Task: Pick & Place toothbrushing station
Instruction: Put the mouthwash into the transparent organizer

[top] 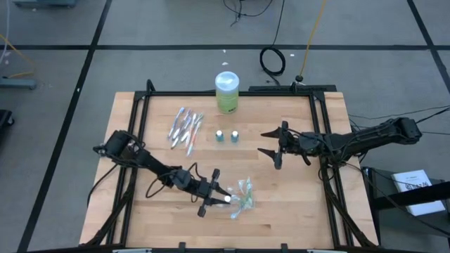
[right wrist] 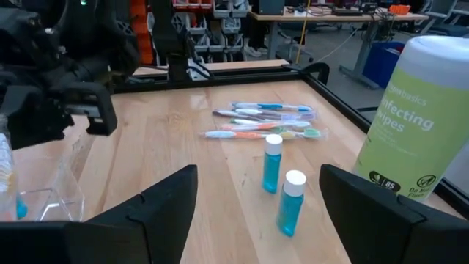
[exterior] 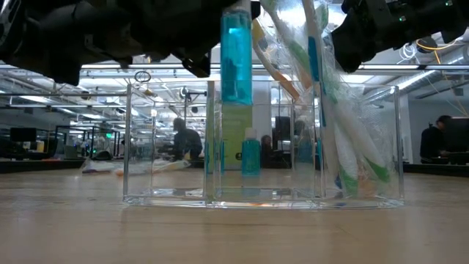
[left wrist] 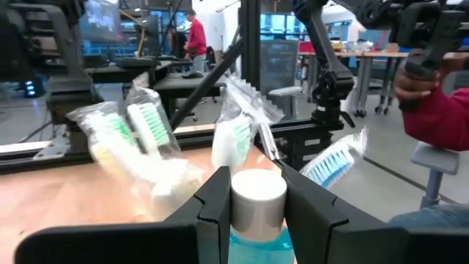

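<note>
the left gripper (top: pixel 219 197) pinches one blue tube (left wrist: pixel 256 213) by its white cap, over the clear organizer (top: pixel 242 197) near the table's front, which holds several wrapped toothbrushes, count unclear. a loose brush pile (top: pixel 185 129), two tubes (top: pixel 226 135), then the right gripper (top: pixel 270 144), spread, empty.

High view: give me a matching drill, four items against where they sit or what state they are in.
Items:
1. left gripper
2. right gripper
3. wipes canister
4. loose toothbrushes

States:
A. lying flat in a pile on the table's left half
B. open, holding nothing
C. standing at the table's far edge
D. shut on a blue tube with a white cap, by the clear organizer

Pairs: 1-D, 2-B, 3-C, 4-A
</note>
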Available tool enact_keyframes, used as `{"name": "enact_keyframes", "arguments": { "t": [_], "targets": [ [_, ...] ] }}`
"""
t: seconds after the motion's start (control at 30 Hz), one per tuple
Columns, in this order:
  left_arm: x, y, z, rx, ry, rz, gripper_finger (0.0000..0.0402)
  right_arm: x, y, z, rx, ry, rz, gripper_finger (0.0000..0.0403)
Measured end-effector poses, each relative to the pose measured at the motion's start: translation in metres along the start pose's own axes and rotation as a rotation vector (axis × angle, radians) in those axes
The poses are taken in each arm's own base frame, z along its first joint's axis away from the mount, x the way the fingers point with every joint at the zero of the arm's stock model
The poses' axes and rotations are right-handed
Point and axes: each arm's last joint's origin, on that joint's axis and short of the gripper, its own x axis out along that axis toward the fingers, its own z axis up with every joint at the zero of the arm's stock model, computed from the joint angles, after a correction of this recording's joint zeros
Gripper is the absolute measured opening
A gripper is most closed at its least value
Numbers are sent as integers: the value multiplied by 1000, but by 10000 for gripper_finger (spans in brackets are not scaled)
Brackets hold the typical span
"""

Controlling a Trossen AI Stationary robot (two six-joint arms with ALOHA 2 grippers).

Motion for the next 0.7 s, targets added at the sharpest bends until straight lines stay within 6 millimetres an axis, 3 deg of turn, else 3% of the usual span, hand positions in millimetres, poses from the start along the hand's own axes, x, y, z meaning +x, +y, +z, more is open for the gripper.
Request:
{"name": "enact_keyframes", "arguments": {
  "t": [0.7],
  "targets": [
    [2,7,-9,-2,82,-14,90,0,0,0,-3,-2,-1,279]
  ]
}}
